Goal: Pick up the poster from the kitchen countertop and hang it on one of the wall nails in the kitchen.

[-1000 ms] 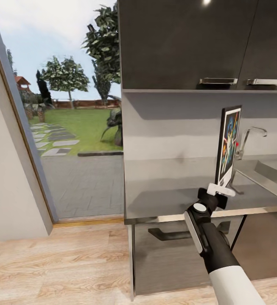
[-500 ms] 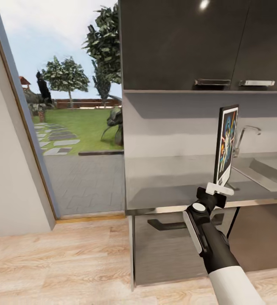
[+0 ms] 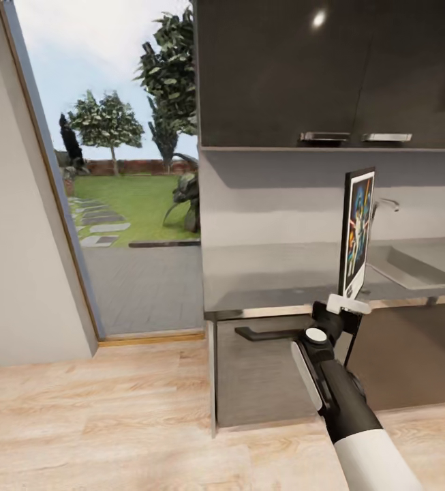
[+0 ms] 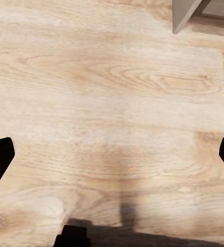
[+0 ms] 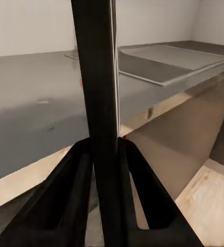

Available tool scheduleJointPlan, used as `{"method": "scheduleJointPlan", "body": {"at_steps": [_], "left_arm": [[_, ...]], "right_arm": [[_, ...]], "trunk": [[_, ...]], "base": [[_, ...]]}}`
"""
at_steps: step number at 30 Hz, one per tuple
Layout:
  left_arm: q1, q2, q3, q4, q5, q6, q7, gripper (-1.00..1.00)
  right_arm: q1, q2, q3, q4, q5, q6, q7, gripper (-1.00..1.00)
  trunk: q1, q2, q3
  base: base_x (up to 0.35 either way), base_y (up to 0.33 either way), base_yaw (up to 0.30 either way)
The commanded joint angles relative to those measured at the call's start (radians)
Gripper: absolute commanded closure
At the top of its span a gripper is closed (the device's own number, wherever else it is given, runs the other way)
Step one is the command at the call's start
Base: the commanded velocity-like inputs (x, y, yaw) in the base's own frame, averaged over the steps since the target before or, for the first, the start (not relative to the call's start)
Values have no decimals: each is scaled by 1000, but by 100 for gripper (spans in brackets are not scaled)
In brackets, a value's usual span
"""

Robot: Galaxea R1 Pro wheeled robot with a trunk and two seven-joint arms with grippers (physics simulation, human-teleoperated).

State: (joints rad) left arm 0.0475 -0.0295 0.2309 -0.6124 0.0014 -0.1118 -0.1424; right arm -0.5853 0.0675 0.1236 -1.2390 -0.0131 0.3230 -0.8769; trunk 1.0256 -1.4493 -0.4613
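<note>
At right of centre in the head view, the poster (image 3: pixel 356 233) has a black frame, a white border and dark blue artwork with flecks of yellow, red and green; the figures are too small to make out. In the right wrist view its edge (image 5: pixel 98 103) is plain black. The countertop (image 3: pixel 277 276) is glossy grey, the sink (image 3: pixel 416 264) a paler steel grey. The upper cabinets (image 3: pixel 283 68) are dark charcoal with silver handles (image 3: pixel 324 136). The right gripper (image 3: pixel 345 305) has black fingers on a black body; the arm (image 3: pixel 358 436) goes from black to white. The floor (image 3: pixel 93 423) is pale wood with wavy grain. At left, the lawn (image 3: pixel 137 208) is bright green under a pale blue sky (image 3: pixel 79 61).
</note>
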Motion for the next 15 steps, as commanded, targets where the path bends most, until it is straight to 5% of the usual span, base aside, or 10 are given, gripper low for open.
{"method": "scheduleJointPlan", "body": {"at_steps": [1, 3, 6, 9, 15], "left_arm": [[0, -1, 7, -1, 0, 0, -9, -100], [0, -1, 7, -1, 0, 0, -9, -100], [0, -1, 7, -1, 0, 0, -9, -100], [0, -1, 7, -1, 0, 0, -9, -100], [0, -2, 7, -1, 0, 0, -9, -100]], "right_arm": [[0, 0, 3, -1, -2, 4, -3, 100], [2, 0, 14, -2, -2, 4, -1, 100], [4, -1, 104, -20, -2, 3, -1, 100], [5, -1, 138, -53, -2, 4, -2, 100], [5, 0, 161, -83, -2, 6, 0, 100]], "trunk": [[-1, -1, -1], [-1, -1, -1], [-1, -1, -1], [-1, -1, -1], [-1, -1, -1]], "base": [[-335, 0, 0], [-335, 0, 0], [-332, 0, 0], [-301, 0, 0], [-159, 0, 0]]}}
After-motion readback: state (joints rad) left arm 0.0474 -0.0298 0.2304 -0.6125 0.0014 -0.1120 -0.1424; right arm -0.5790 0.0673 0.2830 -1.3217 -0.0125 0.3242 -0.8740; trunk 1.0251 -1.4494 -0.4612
